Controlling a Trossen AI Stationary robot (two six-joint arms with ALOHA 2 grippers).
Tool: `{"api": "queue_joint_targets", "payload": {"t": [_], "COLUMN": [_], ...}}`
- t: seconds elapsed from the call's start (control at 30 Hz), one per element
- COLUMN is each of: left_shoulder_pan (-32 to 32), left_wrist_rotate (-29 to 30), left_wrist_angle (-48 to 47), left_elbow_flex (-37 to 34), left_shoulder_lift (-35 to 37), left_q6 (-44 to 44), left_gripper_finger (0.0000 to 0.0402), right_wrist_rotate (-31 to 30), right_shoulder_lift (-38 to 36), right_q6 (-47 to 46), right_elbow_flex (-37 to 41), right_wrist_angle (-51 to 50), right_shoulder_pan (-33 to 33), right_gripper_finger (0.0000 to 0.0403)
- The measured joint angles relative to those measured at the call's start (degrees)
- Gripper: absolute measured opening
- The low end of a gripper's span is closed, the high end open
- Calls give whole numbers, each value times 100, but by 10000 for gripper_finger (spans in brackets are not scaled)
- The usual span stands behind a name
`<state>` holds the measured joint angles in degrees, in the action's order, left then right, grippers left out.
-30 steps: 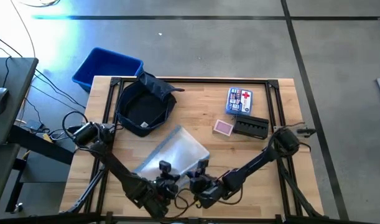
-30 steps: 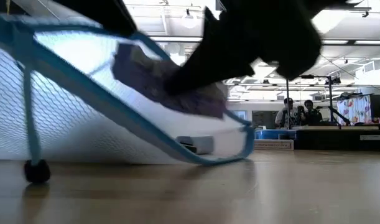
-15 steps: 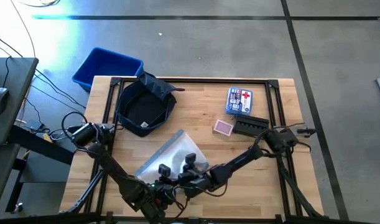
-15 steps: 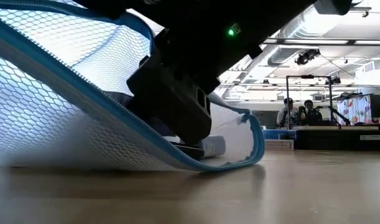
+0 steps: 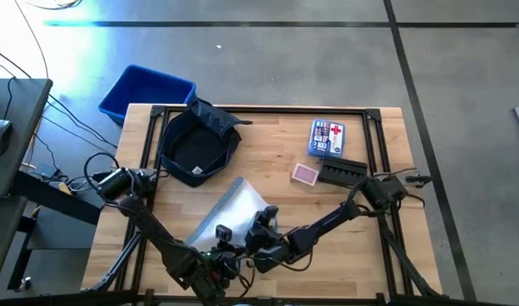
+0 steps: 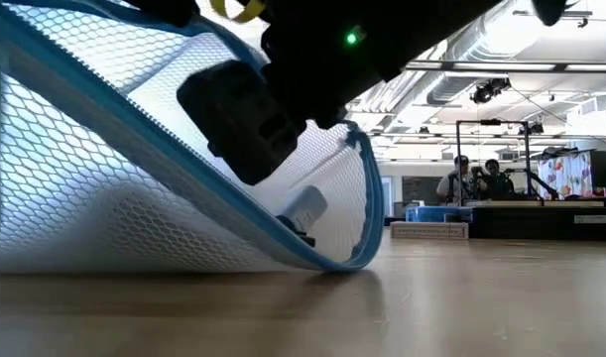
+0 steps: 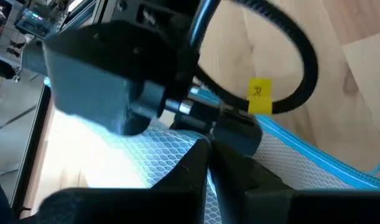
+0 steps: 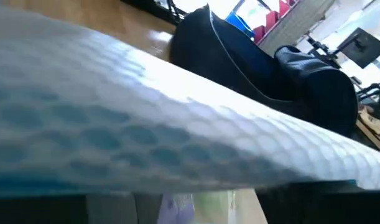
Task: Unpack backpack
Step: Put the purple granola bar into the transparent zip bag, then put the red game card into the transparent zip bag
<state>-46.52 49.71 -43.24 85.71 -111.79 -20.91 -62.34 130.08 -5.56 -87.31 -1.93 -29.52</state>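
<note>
We hold the mesh pouch [image 5: 234, 208] edge in the closed left gripper [image 5: 215, 255] so its mouth stays lifted while the right gripper [image 5: 261, 228] reaches inside; its fingers are parted, and the backpack [image 5: 195, 146] sits emptied nearby.

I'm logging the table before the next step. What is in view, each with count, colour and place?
backpack: one, dark navy, open, table's far left.
mesh pouch: one, clear with blue edge, near middle, tilted up.
bin: one, bright blue, on the floor beyond the table's far left corner.
first-aid box: one, blue and white with a red cross, far right.
card pack: one, pinkish red, right of centre.
black tray: one, beside the card pack.
left gripper: shut on the pouch's near edge.
right gripper: at the pouch.
</note>
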Motion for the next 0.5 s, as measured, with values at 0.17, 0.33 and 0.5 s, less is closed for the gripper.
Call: {"api": "queue_joint_targets", "payload": {"t": [0.17, 0.33, 0.5], "left_shoulder_pan": [-17, -3, 32], "left_wrist_rotate": [35, 174, 389], "left_wrist_angle": [-17, -42, -95], "left_elbow_flex": [-24, -188, -352], "left_shoulder_lift": [0, 0, 4], "left_q6": [-210, -635, -1003], "left_gripper_finger": [0, 0, 0], "right_wrist_rotate": [678, 1794, 2266], "right_shoulder_lift": [0, -9, -13], "right_q6": [521, 1052, 458], "right_elbow_flex": [0, -100, -1173], "right_wrist_angle": [-40, -383, -2348], "right_shoulder_pan": [-251, -662, -967], "right_gripper_finger": [203, 195, 193]}}
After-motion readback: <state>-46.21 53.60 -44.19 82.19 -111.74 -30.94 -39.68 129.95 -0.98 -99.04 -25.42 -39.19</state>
